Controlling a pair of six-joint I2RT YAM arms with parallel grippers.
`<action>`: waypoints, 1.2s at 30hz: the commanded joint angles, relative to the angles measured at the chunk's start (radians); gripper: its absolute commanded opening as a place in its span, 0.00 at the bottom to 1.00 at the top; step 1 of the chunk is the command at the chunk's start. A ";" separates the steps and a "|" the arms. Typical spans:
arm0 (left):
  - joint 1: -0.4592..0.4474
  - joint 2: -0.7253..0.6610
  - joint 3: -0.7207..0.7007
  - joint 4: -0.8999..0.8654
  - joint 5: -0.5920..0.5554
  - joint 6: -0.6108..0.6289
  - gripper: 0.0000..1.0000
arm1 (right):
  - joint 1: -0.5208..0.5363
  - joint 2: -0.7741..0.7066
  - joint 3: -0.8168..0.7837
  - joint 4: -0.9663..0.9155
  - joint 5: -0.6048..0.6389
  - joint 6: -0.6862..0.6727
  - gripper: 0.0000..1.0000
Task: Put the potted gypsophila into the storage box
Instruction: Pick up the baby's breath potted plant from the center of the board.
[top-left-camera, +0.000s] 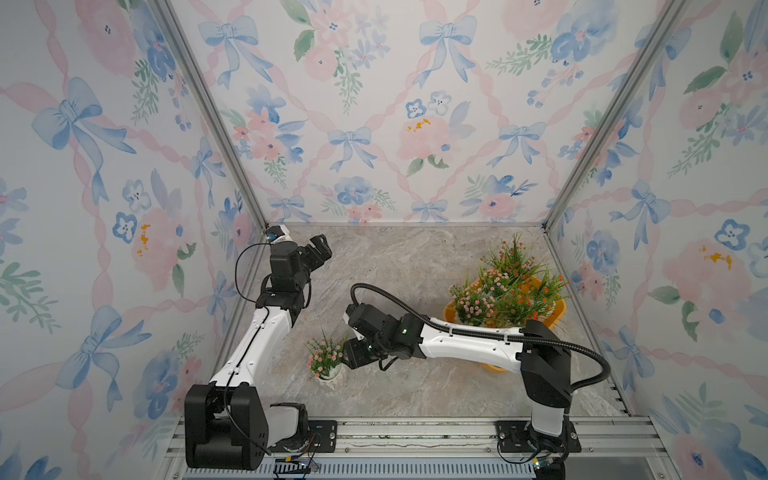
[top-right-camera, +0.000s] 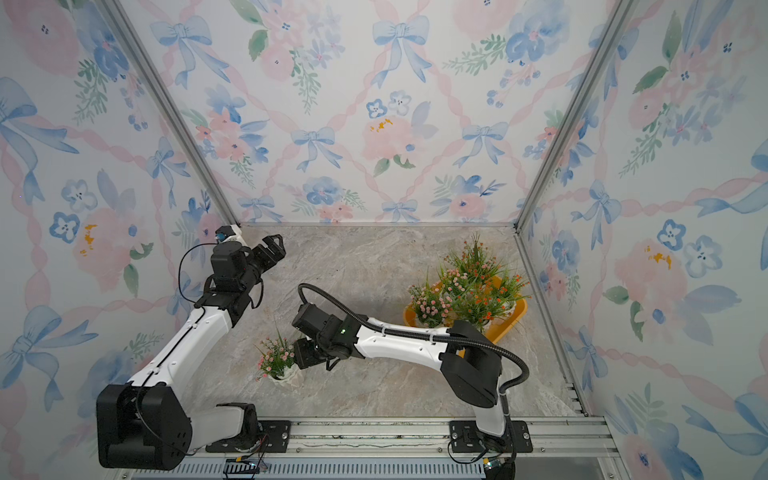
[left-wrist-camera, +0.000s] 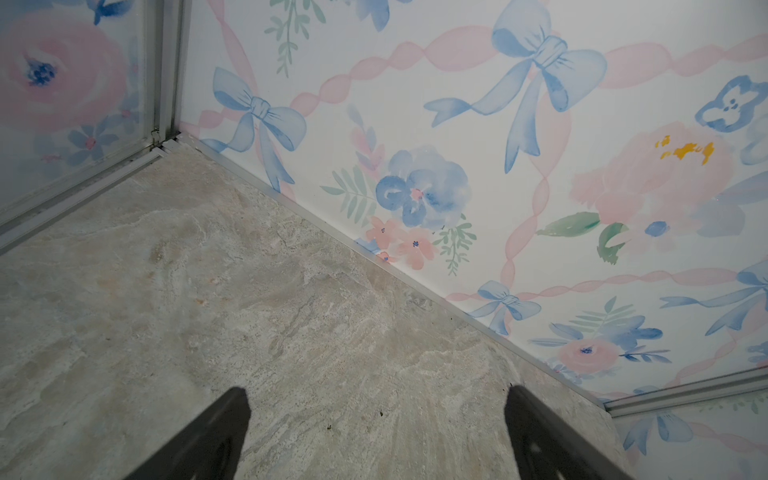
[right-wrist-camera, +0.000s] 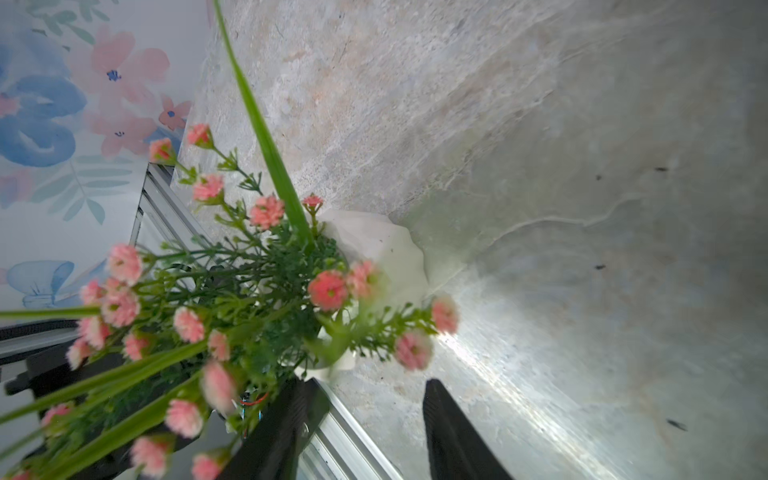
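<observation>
One potted gypsophila with pink blooms stands alone on the stone-look table at front left, also seen in a top view. My right gripper sits just to its right, close to the leaves. In the right wrist view that gripper is open, and the white pot lies just beyond the fingertips with blooms and stems between them. The yellow storage box at back right holds several pots of pink and orange-red blooms. My left gripper is open and empty near the back left corner, over bare table.
Floral-papered walls close in the table on three sides, with metal corner posts. An aluminium rail carrying both arm bases runs along the front edge. My right forearm stretches across the table in front of the box.
</observation>
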 joint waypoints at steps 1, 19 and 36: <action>0.011 -0.015 0.011 -0.014 -0.023 0.042 0.98 | 0.026 0.060 0.058 -0.067 -0.008 0.001 0.50; 0.013 -0.082 -0.009 -0.034 -0.027 0.032 0.98 | 0.054 0.157 0.141 -0.183 0.078 -0.026 0.50; 0.019 -0.097 -0.004 -0.032 -0.056 0.009 0.98 | -0.039 0.137 0.137 -0.297 0.124 -0.120 0.36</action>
